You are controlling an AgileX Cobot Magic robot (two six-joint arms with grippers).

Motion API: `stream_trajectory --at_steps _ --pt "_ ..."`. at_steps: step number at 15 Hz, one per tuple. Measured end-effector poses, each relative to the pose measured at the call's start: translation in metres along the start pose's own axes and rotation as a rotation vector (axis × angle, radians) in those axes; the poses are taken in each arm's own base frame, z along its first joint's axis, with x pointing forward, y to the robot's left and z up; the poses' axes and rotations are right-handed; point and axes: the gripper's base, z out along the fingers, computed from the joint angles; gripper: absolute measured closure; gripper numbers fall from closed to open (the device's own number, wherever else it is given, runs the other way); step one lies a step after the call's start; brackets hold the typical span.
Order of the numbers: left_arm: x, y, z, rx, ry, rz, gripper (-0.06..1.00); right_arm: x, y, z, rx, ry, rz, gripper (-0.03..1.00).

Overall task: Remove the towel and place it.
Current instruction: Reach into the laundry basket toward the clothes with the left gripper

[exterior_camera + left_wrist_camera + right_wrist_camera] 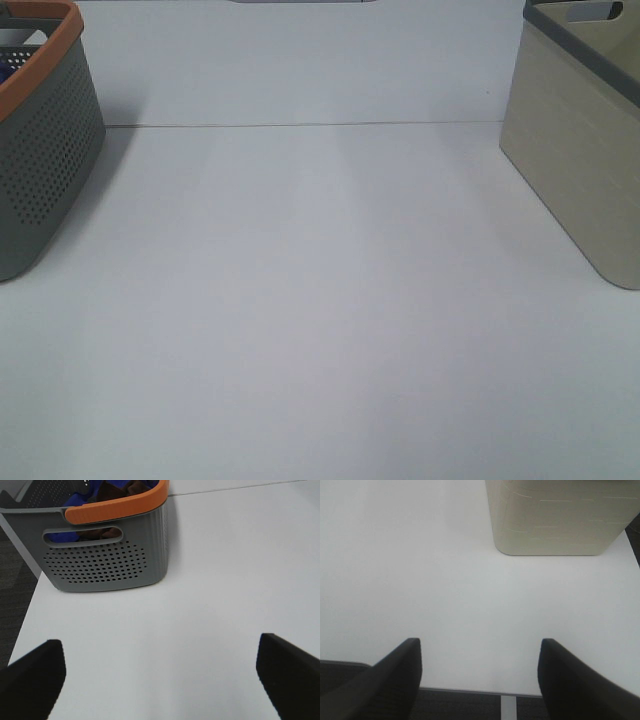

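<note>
Grey perforated basket [110,565] with an orange rim stands at the left of the white table [320,300], and a beige basket [580,170] at the right. Dark reddish-brown cloth, apparently the towel [136,486], lies partly hidden inside the grey basket beside blue cloth [75,501]. Left gripper: jaws spread wide; right gripper: jaws part open; both grasping nothing.

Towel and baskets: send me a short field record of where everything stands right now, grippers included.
towel: dark reddish-brown cloth inside the grey basket, beside blue fabric; not yet removed
grey basket: orange rim, perforated walls, left side of the table
beige basket: right side of the table, contents not visible
left gripper: open, empty, over the table facing the grey basket
right gripper: part open, empty, facing the beige basket
</note>
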Motion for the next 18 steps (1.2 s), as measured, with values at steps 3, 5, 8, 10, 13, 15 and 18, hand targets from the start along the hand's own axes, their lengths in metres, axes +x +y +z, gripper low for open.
stream_trajectory --at_steps 3,5,8,10,13,15,18 --pt "0.0 -0.0002 0.0 0.002 0.0 -0.002 -0.05 0.0 0.0 0.0 0.0 0.0 0.0 0.39" --pt "-0.0001 -0.0005 0.0 0.005 -0.001 -0.004 -0.05 0.0 0.0 0.0 0.0 0.0 0.0 0.39" --pt "-0.0001 -0.0005 0.0 0.005 -0.001 -0.004 -0.05 0.0 0.0 0.0 0.0 0.0 0.0 0.39" --pt "-0.0001 -0.0005 0.0 0.005 -0.001 -0.004 -0.05 0.0 0.0 0.0 0.0 0.0 0.0 0.39" --pt "-0.0001 -0.0005 0.0 0.005 -0.001 -0.006 -0.05 0.0 0.0 0.0 0.0 0.0 0.0 0.39" --pt "-0.0001 -0.0005 0.0 0.005 -0.001 -0.006 -0.05 0.0 0.0 0.0 0.0 0.0 0.0 0.39" --pt "-0.0001 -0.0005 0.0 0.005 -0.001 -0.006 -0.05 0.0 0.0 0.0 0.0 0.0 0.0 0.39"
